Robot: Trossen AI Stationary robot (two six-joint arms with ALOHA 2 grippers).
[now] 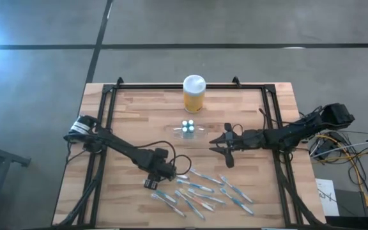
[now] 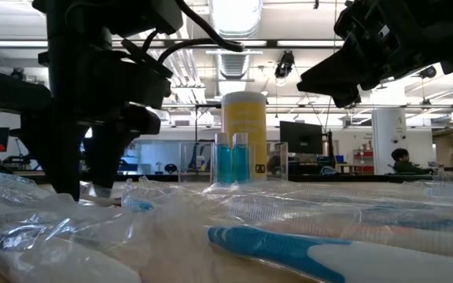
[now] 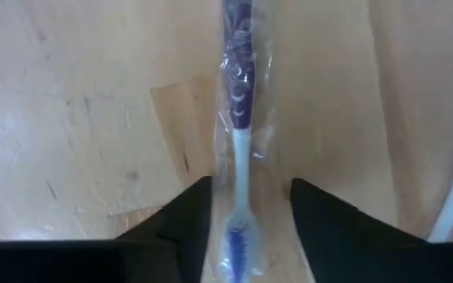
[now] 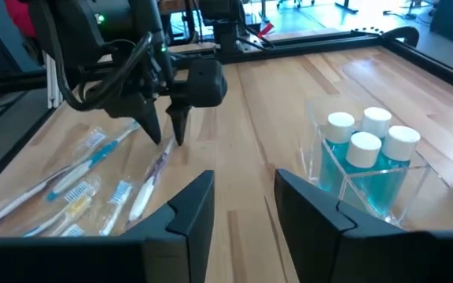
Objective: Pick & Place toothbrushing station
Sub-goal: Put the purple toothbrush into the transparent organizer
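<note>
A wrapped toothbrush (image 3: 241, 118) was straddled, ungrasped, by the released left fingers (image 3: 187, 228). At the toothbrushing station's (image 1: 188, 130) three o'clock, the right fingers (image 4: 191, 208) were held apart, empty.

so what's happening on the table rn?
The left end effector is down over a wrapped toothbrush, fingers open on either side of it, not yet closed. More wrapped toothbrushes lie scattered at the table's near edge. The right end effector hovers open mid-table beside the clear holder with its blue, white-capped bottles. The yellow jar stands behind it.
</note>
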